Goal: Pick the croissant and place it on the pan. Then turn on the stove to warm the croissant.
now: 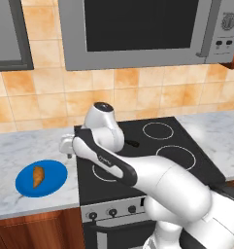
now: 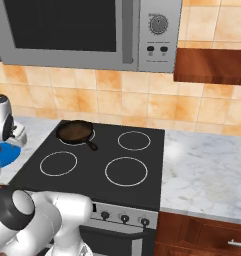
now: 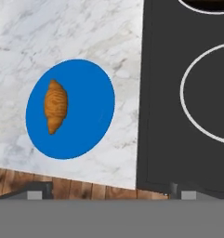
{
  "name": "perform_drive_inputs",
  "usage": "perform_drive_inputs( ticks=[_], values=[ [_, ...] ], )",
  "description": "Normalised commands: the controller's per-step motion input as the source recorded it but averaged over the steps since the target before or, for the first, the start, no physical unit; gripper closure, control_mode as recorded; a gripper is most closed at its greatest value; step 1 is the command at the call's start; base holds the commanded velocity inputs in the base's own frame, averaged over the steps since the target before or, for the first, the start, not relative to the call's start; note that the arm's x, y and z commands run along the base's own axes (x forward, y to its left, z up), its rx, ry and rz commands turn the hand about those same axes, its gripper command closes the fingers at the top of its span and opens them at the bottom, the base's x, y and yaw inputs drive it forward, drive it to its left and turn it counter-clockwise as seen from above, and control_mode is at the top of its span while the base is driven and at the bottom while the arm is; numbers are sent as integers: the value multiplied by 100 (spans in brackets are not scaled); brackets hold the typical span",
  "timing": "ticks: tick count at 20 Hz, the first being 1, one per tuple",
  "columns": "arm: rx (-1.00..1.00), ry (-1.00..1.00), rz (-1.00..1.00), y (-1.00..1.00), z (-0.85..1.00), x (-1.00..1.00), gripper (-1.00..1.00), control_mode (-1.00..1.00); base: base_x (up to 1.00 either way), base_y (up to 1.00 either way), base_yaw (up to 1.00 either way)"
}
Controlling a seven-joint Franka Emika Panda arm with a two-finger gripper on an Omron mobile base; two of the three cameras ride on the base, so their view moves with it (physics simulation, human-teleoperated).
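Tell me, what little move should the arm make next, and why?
Probably shift the open pincer sideways over the croissant and lower it. The croissant lies untouched on the blue plate on the marble counter, off to one side of the pincer in the hand view, while the pan waits on the stove's back burner.

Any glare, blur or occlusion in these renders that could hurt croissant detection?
Left base view: flat even light, the arm hides part of the stove; croissant sharp on the blue plate. Right base view: soft pale sheen on the counter, pan clear. Hand view: crisp, no shadow or glare.
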Motion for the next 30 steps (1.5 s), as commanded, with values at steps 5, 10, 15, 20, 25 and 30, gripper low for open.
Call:
perform_drive_inputs(
  ticks=[5, 10, 15, 20, 25, 30],
  values=[
    [2, 0, 0, 45, -8, 0, -100, -100, 0, 0, 0],
    [-1, 0, 0, 43, -7, 0, -100, -100, 0, 0, 0],
    [-7, 2, 0, 40, -10, 0, -100, -100, 0, 0, 0],
    [-9, 2, 0, 35, -12, 0, -100, -100, 0, 0, 0],
    [-6, 0, 0, 26, -9, 0, -100, -100, 0, 0, 0],
    [0, 0, -2, 12, 0, 0, -100, -100, 0, 0, 0]
  ],
)
